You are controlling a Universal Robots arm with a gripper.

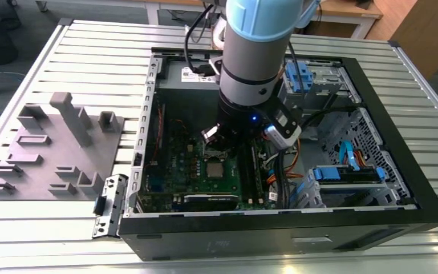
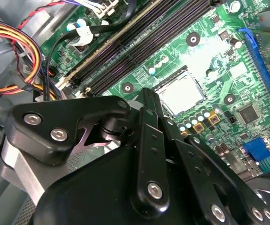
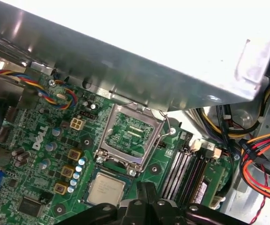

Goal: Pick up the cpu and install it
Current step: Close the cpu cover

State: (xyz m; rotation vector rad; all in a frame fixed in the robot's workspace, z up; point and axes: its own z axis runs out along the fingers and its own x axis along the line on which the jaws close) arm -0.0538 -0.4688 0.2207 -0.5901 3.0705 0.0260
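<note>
Claw (image 2: 146, 96) tips look closed, empty; its base cut off. Cpu (image 3: 107, 190) flat on board (image 3: 146, 176), metal top up, square; corner hidden behind claw.

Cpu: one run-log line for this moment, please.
cpu: flat on green board | metal frame: open, beside cpu | hand: close over board, near cpu

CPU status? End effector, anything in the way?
End effector low over green board, right beside CPU. CPU flat in socket, not gripped. Metal frame swung open; nothing covering the CPU.
</note>
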